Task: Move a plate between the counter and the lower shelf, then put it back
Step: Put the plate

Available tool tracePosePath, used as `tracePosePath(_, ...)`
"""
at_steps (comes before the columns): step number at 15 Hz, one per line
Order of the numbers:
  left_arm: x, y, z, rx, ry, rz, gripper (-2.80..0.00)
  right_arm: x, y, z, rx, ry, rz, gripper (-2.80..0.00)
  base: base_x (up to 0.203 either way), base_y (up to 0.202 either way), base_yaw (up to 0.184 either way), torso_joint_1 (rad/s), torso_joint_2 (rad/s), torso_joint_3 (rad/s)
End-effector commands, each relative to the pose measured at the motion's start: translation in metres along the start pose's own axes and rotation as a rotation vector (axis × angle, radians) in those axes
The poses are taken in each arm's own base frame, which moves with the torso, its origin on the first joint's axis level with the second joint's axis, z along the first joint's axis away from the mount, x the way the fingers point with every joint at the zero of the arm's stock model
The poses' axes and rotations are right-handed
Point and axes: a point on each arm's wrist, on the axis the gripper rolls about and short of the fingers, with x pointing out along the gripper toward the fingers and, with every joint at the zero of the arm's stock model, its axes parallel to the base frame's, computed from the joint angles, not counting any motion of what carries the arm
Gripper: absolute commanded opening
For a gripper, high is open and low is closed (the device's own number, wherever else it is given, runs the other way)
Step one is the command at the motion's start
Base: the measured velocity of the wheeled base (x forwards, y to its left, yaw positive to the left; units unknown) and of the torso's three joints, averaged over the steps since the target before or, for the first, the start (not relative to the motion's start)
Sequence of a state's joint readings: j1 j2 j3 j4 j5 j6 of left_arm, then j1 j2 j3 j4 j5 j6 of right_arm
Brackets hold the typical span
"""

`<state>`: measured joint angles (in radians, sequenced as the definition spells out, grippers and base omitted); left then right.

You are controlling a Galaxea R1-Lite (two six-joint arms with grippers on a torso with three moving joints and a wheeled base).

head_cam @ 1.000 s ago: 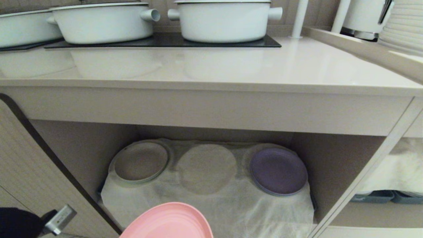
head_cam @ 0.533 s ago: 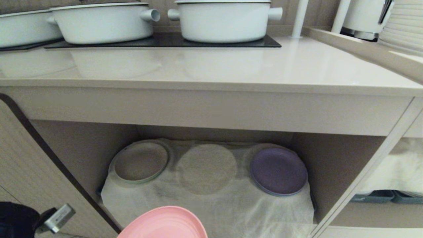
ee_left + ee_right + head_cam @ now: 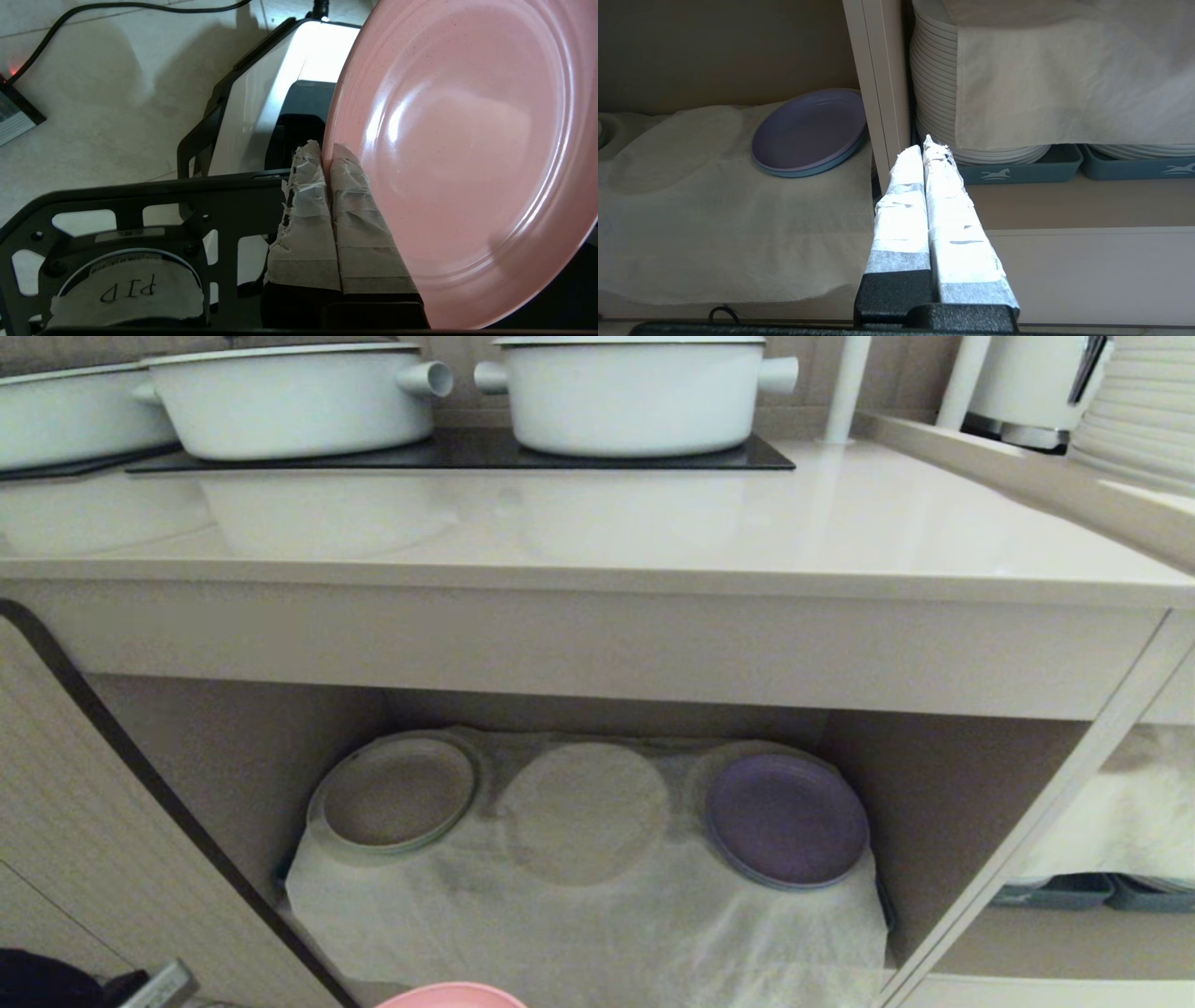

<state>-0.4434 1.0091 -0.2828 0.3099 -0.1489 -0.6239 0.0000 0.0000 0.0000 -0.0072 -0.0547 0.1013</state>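
Below lower shelf: round smooth pink plate, taped fingers pinching rim.

plate: pink, faint speckle
counter: glossy beige
hob panel: black
pots: white
shelf cloth: white, gauzy
lower-right plate: purple
trays: blue-grey, white horse motif
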Motion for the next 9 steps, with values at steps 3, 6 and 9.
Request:
tracePosePath(3,0.0033,-0.0002,0.0006,0.012,0.0,-0.005,-2.8,0.0,0.0,0.0,0.001,0.0,0.0,-2.8,0.0,0.0,0.0,0.0,0.0,0.0)
tracePosePath(6,0.0053,-0.0016,0.0029,0.039,-0.046,-0.03,-2.8,0.0,0.0,0.0,0.0,0.0,0.0,-2.8,0.0,0.0,0.0,0.0,0.0,0.0)
tracePosePath(9,0.0051,-0.0017,0.0035,0.039,-0.056,-0.021,-2.8,0.0,0.0,0.0,0.0,0.0,0.0,-2.8,0.0,0.0,0.0,0.0,0.0,0.0)
